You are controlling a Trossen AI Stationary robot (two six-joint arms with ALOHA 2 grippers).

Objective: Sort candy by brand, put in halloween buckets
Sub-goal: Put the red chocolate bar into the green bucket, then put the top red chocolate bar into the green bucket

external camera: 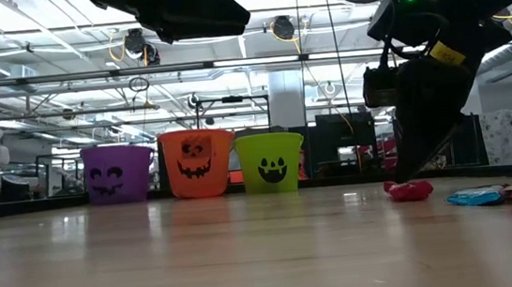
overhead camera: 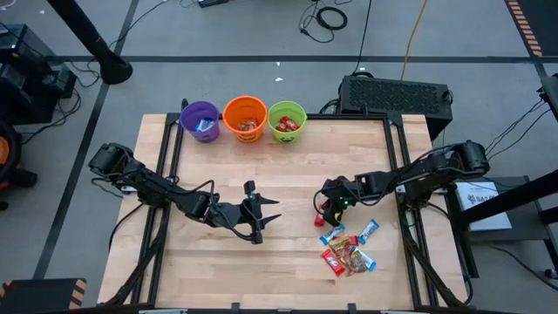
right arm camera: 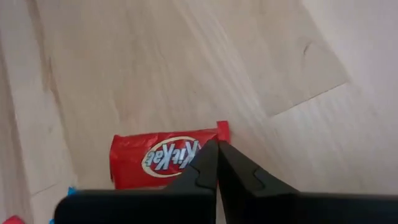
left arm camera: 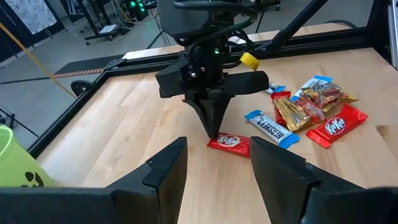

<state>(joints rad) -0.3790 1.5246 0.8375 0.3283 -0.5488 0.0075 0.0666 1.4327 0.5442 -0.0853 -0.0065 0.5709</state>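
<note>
The right gripper [left arm camera: 213, 127] stood with closed jaws, tips down on a red shiny KitKat bar [left arm camera: 229, 143] lying on the wooden table [overhead camera: 288, 253]. Just beside lay a pile of blue, red and gold wrapped candies [overhead camera: 350, 249]. The left gripper [overhead camera: 266, 218] waited open near the middle. The purple plastic bucket [overhead camera: 200, 121], orange bucket [overhead camera: 245, 118] and green bucket [overhead camera: 287, 121] stood close together at the far edge.

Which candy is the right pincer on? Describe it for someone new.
Find the candy pile at the table's right front. Just beyond it, toward the buckets, one red KitKat bar lies alone under the right pincer. Its fingers are closed, tips on the wrapper's edge.
</note>
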